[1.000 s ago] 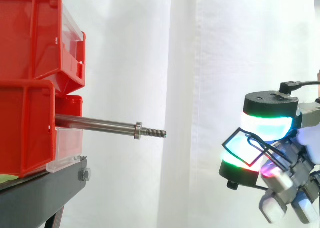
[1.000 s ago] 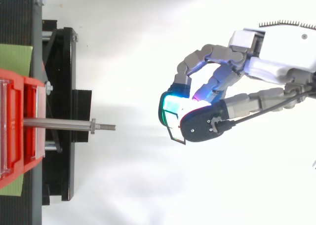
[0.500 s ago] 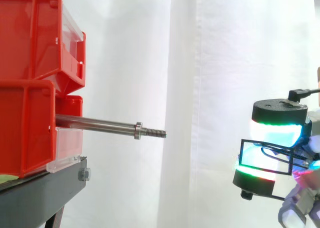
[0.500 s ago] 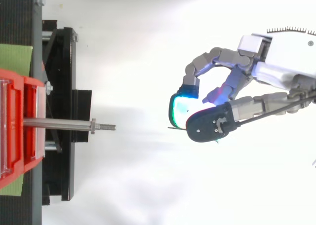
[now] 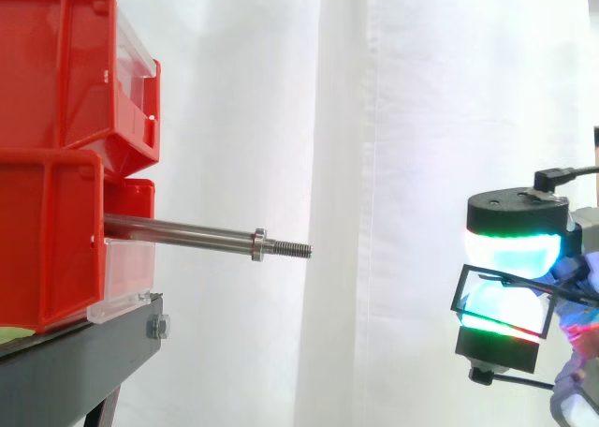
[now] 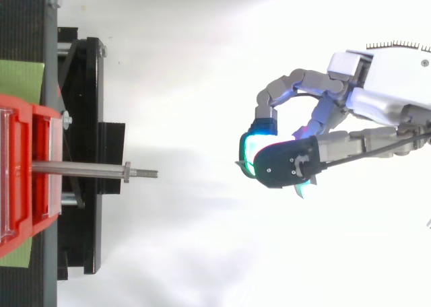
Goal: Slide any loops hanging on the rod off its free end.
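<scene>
Side view, desk asking: where's the loop?

Operator: I see the loop (image 5: 460, 289) in the hand (image 6: 387, 91), well to the right of the rod (image 5: 187, 230) and a little lower than it. The fingers are curled in and the loop is pinched between two glowing pads (image 5: 513, 249), one above and one below.

Desk: And the rod itself?

Operator: Bare, as far as I can tell. It is a straight, shiny metal bar that sticks out level from the red bins (image 5: 56, 71) on the black stand (image 5: 75, 361). It has a small collar (image 5: 259, 244) near the tip and a short thread (image 5: 295, 249) at the free end. Nothing hangs on it, so I judge the sliding-off done.

Desk: How does the loop handle?

Operator: It is a thin black wire bent into a four-cornered frame, open in the middle. I take it to be very light and fairly stiff, since it keeps its corners while sticking out left of the pads. Wire that thin is likely slippery against smooth pads and could swivel in the pinch. It sits tilted now, with its right side lower. I would hold it across one side of the frame, as it is now, and leave the open part free. I would also squeeze gently, because a hard pinch might bend it.

Desk: Anything nearby to snag?

Operator: No. I see plain white curtain (image 5: 374, 118) behind it and open space between the hand and the thread.
</scene>
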Action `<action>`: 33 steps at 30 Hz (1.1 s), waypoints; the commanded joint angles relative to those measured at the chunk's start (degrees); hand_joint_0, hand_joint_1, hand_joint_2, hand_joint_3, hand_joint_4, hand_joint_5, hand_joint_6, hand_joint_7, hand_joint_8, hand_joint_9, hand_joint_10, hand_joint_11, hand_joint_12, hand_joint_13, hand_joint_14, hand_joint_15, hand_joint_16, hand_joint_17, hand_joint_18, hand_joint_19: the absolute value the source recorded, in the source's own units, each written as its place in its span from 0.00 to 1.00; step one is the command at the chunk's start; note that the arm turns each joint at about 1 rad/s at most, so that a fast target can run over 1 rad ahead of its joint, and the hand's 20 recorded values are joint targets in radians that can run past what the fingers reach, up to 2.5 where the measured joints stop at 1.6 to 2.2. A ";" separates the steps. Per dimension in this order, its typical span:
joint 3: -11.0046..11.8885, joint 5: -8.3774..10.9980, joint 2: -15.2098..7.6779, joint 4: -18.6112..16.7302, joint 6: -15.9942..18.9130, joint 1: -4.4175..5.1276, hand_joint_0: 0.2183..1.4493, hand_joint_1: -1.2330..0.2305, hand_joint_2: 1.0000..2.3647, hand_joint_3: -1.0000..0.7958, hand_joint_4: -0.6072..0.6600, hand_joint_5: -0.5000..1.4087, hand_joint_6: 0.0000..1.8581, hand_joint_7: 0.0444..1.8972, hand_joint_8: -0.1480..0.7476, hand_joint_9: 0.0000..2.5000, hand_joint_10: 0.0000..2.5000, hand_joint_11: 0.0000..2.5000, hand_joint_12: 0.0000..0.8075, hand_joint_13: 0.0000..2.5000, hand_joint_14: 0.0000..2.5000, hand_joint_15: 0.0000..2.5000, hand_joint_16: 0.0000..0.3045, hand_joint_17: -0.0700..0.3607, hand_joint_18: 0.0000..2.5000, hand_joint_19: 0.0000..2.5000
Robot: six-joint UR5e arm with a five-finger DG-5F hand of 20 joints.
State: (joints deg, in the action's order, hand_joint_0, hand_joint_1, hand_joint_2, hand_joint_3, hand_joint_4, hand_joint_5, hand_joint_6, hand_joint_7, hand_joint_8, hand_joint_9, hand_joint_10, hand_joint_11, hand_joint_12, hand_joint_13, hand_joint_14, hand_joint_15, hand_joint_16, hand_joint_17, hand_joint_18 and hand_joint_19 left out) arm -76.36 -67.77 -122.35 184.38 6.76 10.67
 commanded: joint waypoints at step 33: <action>1.92 0.01 0.01 3.00 0.89 0.05 0.39 0.27 0.00 0.29 0.45 0.18 0.50 0.48 0.45 0.48 0.01 0.29 0.40 0.38 0.01 0.15 0.15 0.40 0.37 0.22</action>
State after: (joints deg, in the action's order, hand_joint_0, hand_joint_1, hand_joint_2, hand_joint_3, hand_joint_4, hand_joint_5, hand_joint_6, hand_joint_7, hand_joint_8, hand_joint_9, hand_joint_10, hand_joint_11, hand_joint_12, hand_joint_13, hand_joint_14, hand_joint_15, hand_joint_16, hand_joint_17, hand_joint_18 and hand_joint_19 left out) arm -74.73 -67.74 -122.34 186.45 7.44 10.72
